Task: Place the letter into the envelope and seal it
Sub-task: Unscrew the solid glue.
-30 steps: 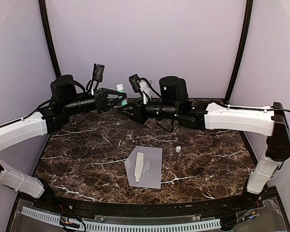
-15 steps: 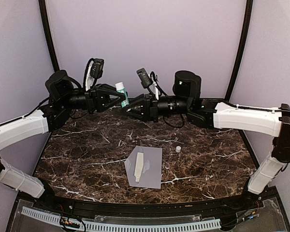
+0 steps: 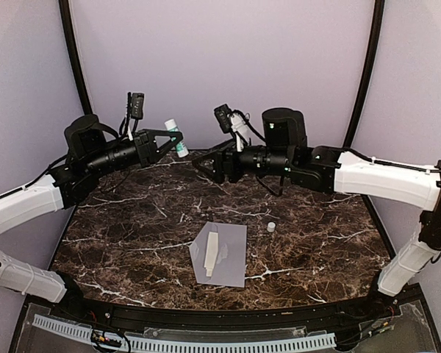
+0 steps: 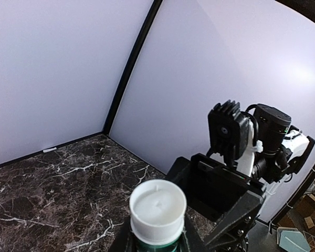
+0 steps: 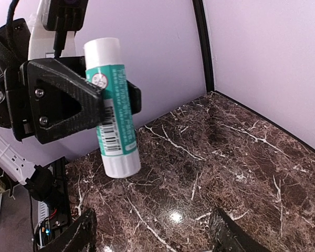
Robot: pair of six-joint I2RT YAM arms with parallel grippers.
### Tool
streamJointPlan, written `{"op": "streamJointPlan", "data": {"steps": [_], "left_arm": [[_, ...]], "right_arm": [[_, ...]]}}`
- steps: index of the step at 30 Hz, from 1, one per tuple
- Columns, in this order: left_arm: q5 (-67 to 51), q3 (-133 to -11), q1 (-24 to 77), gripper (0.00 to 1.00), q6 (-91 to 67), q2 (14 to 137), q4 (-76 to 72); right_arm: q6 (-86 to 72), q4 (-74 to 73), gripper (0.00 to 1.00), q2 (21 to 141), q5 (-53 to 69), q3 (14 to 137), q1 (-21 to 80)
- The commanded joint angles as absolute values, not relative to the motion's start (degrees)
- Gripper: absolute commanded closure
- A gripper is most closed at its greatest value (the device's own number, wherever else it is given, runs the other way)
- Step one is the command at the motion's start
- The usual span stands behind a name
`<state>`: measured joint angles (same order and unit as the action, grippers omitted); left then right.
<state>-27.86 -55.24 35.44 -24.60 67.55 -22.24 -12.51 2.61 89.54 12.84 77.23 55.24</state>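
The pale lavender envelope (image 3: 231,257) lies flat on the marble table near the front middle. A folded white letter (image 3: 212,254) rests on its left part; I cannot tell whether it is inside. My left gripper (image 3: 170,140) (image 4: 157,239) is raised at the back left and shut on a green-and-white glue stick (image 3: 176,137) (image 4: 157,207) (image 5: 111,107). My right gripper (image 3: 204,163) (image 5: 152,239) hangs open just right of the stick, holding nothing, its fingertips (image 5: 76,236) spread wide. Both grippers are well above and behind the envelope.
A small white cap (image 3: 270,227) lies on the table to the right of the envelope. Lavender walls with black corner posts (image 3: 364,73) close in the back. A cable tray (image 3: 184,342) runs along the near edge.
My right gripper has opened and drawn back to the right, away from the glue stick. The left arm has lifted the stick higher and slightly left. Envelope, letter and cap are unmoved.
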Motion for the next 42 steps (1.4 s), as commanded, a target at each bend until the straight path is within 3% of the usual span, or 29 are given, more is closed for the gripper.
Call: {"op": "streamJointPlan", "data": {"steps": [1, 9, 23, 33, 37, 42], "left_arm": [[-23.34, -55.74, 35.16, 1.00, -23.89, 67.48, -19.84], [-24.67, -55.95, 35.16, 1.00, -24.20, 68.34, -19.95], [-26.13, -56.22, 35.16, 1.00, -25.03, 69.42, -20.03], [-26.93, -56.47, 35.16, 1.00, -24.99, 69.71, -20.04], [-29.22, -56.75, 35.16, 1.00, -23.94, 69.63, -20.50], [-43.79, -57.66, 35.16, 1.00, -22.17, 70.13, -24.60]], "right_arm": [[-9.49, 0.34, 0.31, 92.91, 4.10, 81.69, 58.78], [-10.58, 0.18, 0.36, 97.01, -6.76, 86.64, 60.51], [-10.11, 0.23, 0.55, 100.96, 1.69, 91.10, 60.55], [-10.26, 0.53, 0.86, 100.94, 2.84, 91.49, 60.48], [-11.36, 3.65, 0.92, 98.48, 9.74, 88.56, 59.13], [-15.41, 12.16, 0.92, 93.57, 26.62, 82.80, 55.73]]}}
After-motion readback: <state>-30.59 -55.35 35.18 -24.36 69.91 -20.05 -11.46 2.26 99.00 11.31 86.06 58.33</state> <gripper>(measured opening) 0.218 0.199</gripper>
